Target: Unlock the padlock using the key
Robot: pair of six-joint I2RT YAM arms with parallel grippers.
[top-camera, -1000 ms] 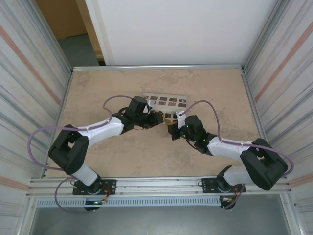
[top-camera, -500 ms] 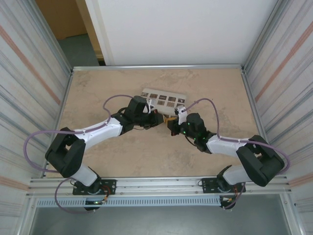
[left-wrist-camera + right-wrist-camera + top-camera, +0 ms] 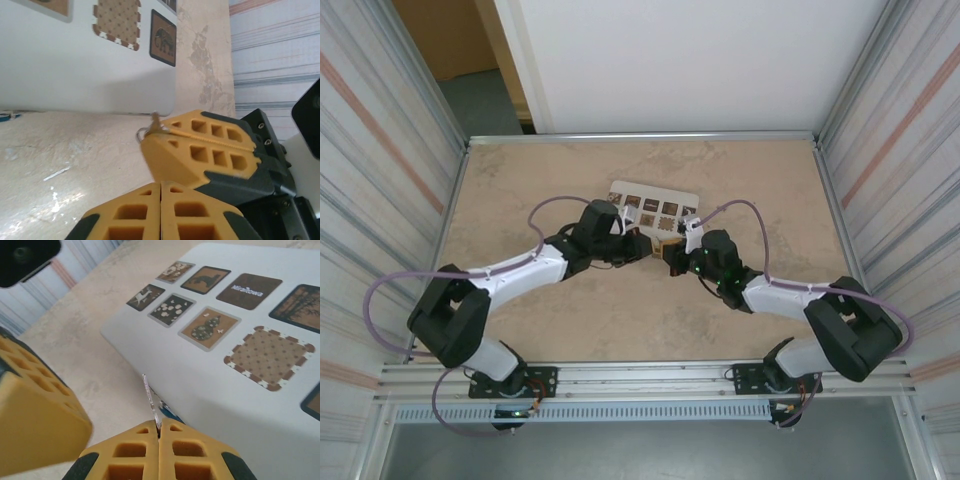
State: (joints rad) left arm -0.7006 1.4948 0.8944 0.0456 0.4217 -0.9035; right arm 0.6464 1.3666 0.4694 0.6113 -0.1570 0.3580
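My right gripper is pinched tight on the thin silver metal key. My left gripper is closed too, and I see nothing in it. The tiny blue padlock peeks out at the edge of the flat pale box with brown squares, just beside the key.

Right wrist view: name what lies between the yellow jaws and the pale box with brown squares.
In that view: a thin metal key, pinched in the shut right gripper, then a blue sliver by the pale box.
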